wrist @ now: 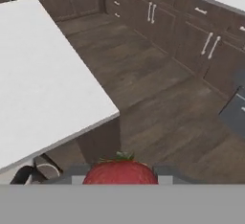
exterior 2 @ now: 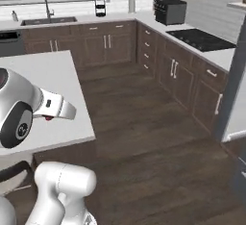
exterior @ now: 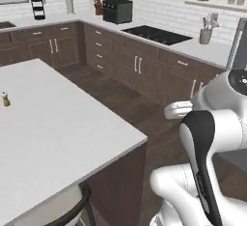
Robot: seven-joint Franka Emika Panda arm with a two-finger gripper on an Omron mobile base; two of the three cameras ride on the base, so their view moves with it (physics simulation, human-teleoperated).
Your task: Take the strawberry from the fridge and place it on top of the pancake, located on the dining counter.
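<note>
Strawberry (wrist: 120, 172) sits right at the bottom of the hand view, between the fingers, red body with green leaves on top. Gripper (wrist: 120, 180) is closed on it, so the berry is off the fridge shelf and riding with the arm, above the dark wood floor (wrist: 158, 103) just off the corner of the dining counter (wrist: 43, 84). In the right base view a speck of red shows under the hand (exterior 2: 48, 118), over the counter's near edge.

Risks, as I judge them:
- Berry is small, round and probably soft. A squeeze too light lets it slip on a swing; too hard bruises it.
- Pancake isn't anywhere I can see, so the target has yet to be found. A release at the counter corner means it rolls off onto the floor.
- Placing a round berry on a stack: a drop from height and it bounces or rolls off the plate.
- Arm elbow passing close to the counter edge could clip it.

Count:
- strawberries: one
- dining counters: one
- small bottle (exterior: 5, 99) on the counter: one
- stool (exterior: 67, 210) at the counter's near side: one
- cooktop (exterior: 155, 35) on the back worktop: one
- toaster oven (exterior: 117, 10): one
- utensil pot (exterior: 206, 35): one
</note>
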